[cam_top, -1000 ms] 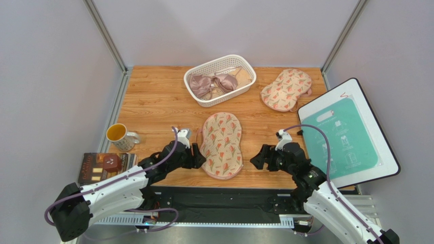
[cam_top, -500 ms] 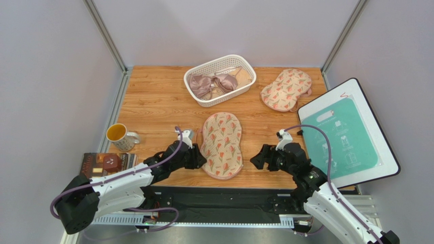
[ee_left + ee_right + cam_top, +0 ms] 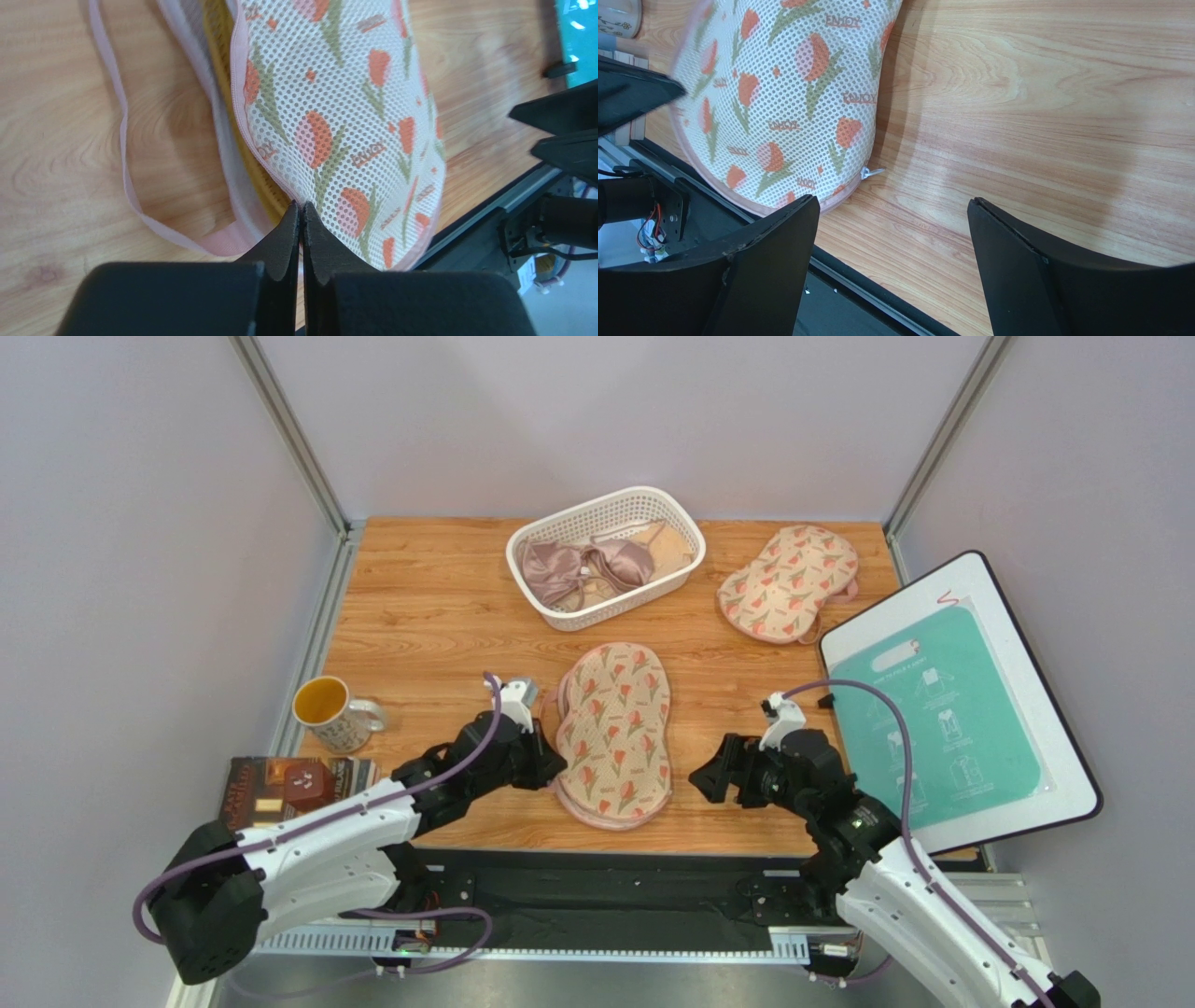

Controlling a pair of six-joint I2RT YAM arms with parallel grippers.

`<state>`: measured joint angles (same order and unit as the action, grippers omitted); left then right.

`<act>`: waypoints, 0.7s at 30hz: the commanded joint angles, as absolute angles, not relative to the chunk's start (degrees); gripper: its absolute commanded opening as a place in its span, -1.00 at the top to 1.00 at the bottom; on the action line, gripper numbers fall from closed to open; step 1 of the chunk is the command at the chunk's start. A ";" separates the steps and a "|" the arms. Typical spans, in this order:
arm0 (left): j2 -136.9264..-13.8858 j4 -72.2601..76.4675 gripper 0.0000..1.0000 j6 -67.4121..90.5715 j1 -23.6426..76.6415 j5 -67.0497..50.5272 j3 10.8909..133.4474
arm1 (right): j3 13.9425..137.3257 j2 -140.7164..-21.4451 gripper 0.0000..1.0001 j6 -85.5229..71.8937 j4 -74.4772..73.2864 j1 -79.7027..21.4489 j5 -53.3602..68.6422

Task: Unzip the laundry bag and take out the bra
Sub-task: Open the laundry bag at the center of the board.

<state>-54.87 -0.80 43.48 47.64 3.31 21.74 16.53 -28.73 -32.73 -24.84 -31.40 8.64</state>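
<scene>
The laundry bag (image 3: 613, 732) lies mid-tabletop (image 3: 421, 616), the small orange lettering among its flowers reading ENJOY | mustard bra (image 3: 219, 77) shows inside, along the pink zip edge | left gripper (image 3: 301, 210), arm stretched low, pinches that edging, tips pressed together | right gripper (image 3: 892, 210) hovers spread just right of the bag.

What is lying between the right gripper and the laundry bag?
Nothing: only bare wooden table separates the right gripper from the laundry bag, as the top view shows.
</scene>
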 commanded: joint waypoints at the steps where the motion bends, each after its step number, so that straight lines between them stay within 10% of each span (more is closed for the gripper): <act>1: -54.05 -2.11 1.00 36.83 47.55 1.50 29.96 | 20.03 -28.13 -0.68 -32.96 -26.88 -31.29 9.05; 21: -82.06 -1.76 1.00 27.16 63.01 1.58 53.87 | 29.79 -20.57 -0.67 -35.94 -38.14 -31.29 1.41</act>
